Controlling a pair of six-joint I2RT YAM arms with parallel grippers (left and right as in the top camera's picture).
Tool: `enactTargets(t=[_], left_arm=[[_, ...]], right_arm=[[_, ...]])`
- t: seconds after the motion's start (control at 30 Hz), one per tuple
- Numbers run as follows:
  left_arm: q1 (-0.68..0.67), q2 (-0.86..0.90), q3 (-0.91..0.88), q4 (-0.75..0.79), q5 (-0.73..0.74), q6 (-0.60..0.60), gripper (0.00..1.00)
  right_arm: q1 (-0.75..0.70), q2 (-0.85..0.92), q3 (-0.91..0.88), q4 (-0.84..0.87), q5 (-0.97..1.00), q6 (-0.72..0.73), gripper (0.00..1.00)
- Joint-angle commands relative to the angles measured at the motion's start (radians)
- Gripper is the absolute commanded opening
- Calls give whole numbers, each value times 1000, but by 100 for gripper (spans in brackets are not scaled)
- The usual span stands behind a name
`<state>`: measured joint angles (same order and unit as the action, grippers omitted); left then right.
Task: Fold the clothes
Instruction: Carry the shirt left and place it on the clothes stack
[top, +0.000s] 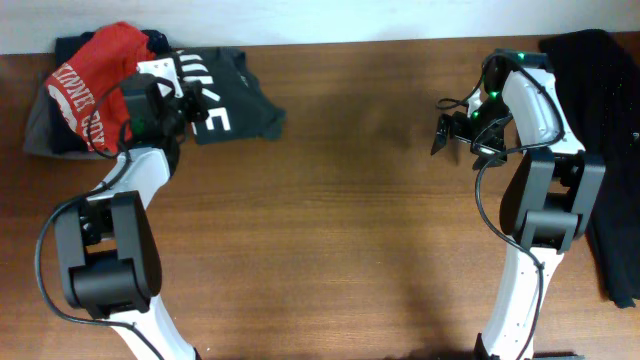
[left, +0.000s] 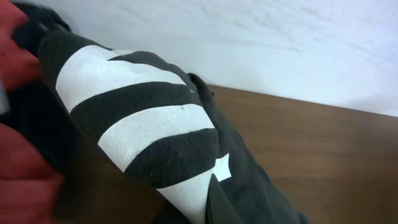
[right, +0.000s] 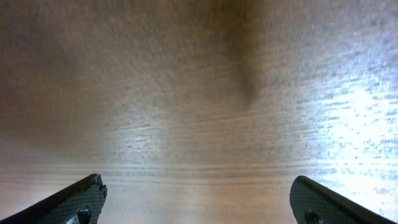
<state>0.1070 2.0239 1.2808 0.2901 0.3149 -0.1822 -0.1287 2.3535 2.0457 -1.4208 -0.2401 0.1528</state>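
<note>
Black T-shirt (top: 225, 100) hangs folded from the left gripper at upper left of the overhead frame, white lettering up, its left part against the pile with the red tee (top: 95, 85); no bin or basket in view, the pile sits straight on the tabletop (top: 340, 230). Left gripper (top: 190, 110) is closed tight at the shirt's edge, seemingly pinching fabric to carry it onto the pile. Right gripper (top: 447, 130) hangs spread wide at upper right, holding nothing, near another dark garment (top: 600, 130).

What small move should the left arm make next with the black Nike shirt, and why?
Probably carry the black Nike shirt left onto the pile: the left gripper looks shut on it, and it hangs folded beside the red shirt at the far corner, ready to stack.
</note>
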Motion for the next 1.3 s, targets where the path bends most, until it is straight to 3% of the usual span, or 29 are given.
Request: enactTargets(t=[0.0,0.7,1.17,1.27], left_arm=[[36,6,57,16,-25,81,1],[230,6,243,-7,-24,154,1],[314,41,296,-151,-55,237,1],[337,72,296,-169,-81,237,10]], right_arm=[[-3,11,6,-25,6,-6,99],[-3,11,6,-50,5,-6,99],[-3,11,6,-62,5,-5,99],[-2,11,6,-69,5,-5,99]])
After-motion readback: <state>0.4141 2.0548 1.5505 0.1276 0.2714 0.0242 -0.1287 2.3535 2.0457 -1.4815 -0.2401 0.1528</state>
